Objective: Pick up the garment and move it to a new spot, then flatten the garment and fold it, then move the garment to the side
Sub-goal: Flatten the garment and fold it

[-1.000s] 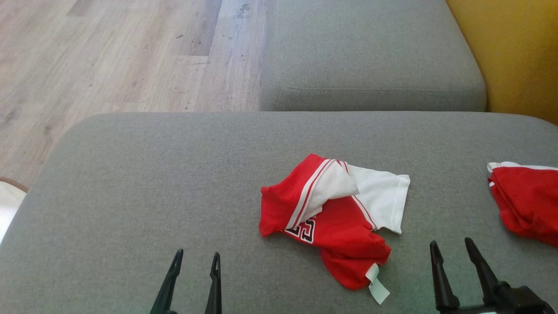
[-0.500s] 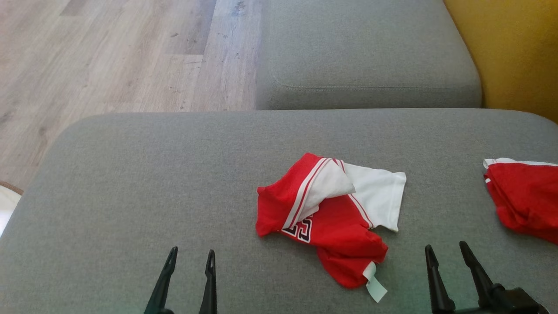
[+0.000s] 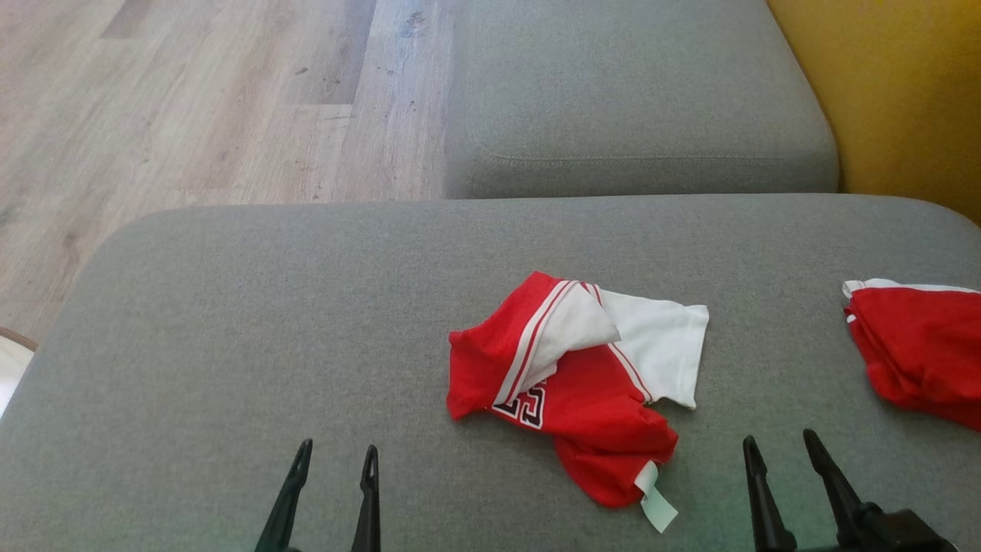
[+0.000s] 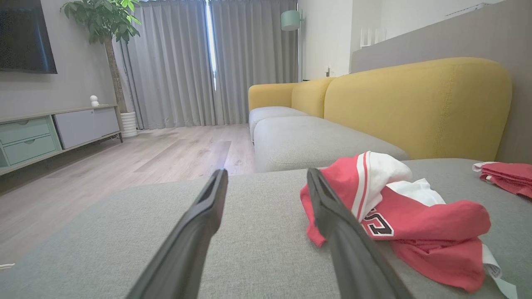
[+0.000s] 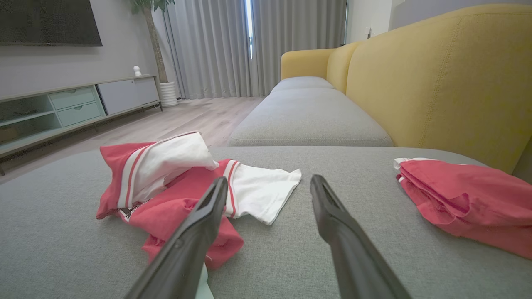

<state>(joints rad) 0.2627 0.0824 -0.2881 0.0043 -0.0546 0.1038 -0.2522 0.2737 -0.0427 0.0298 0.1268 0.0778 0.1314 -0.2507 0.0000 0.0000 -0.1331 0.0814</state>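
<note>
At the bottom of the head view, the left gripper sat lower left and the right gripper lower right. Both had their dark fingers apart and empty, tips pointing up the frame over the grey seat cushion.

Just beyond and between them, right of centre, the garment lay in a crumpled heap on that cushion: red cloth with white striped panels, part of a number showing, and a pale tag trailing from its nearest corner. Neither gripper touched it.

At the right edge, well apart from it, a second red garment rested in a neater, stacked bundle, perhaps one already dealt with.

Farther up came another grey cushion, wooden floor at upper left and the yellow backrest at upper right.

By this layout the task looked barely begun: the pick-up, the move, flattening, folding and setting aside all remained.
</note>
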